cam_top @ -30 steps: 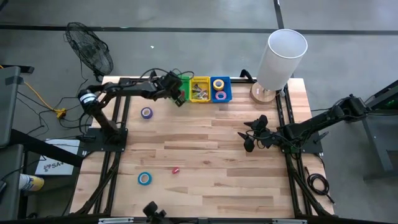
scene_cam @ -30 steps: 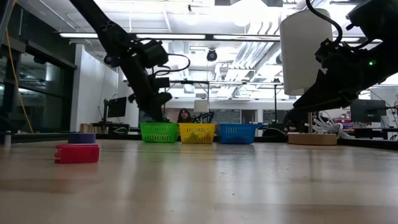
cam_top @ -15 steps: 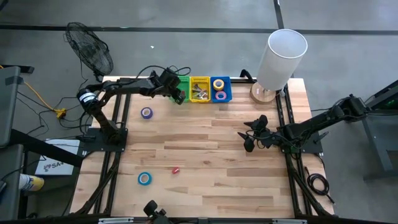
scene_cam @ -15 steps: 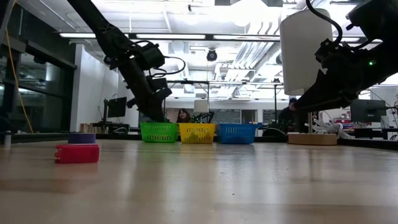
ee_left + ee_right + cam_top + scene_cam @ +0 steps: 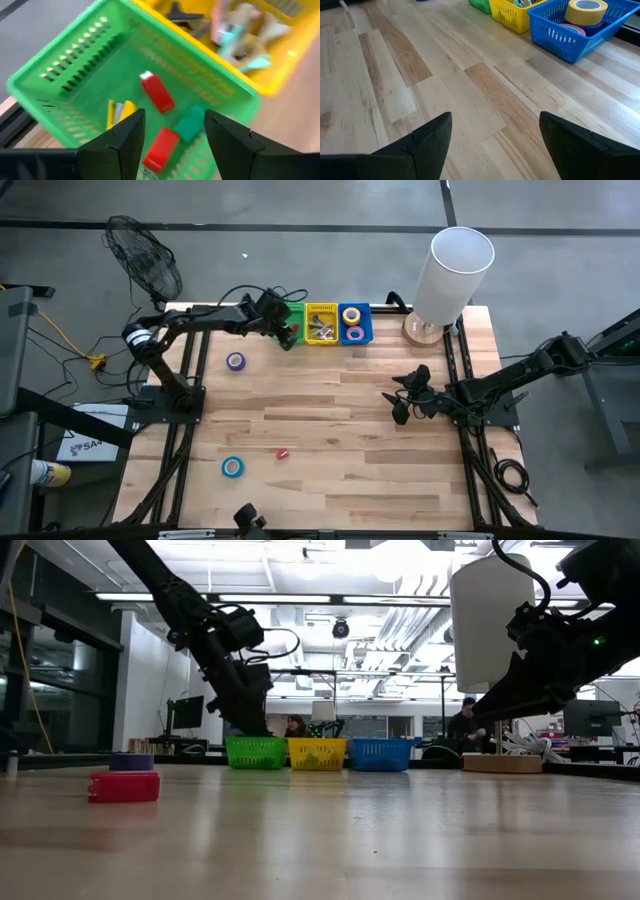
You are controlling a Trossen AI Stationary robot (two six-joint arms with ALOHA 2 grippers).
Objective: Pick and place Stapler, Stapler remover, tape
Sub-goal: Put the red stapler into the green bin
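Left gripper (image 5: 170,142) opening over the green basket (image 5: 75,70), fingers now parted and empty: a red stapler (image 5: 156,93) is dropping in, so that place looks done.

Yellow basket (image 5: 321,323) holding staple removers, blue basket (image 5: 355,323) holding tape; purple tape (image 5: 235,361), blue tape (image 5: 232,467) and a small red stapler (image 5: 283,452) waiting on the table (image 5: 350,440). Right gripper (image 5: 400,402) idling wide open at the table's right.
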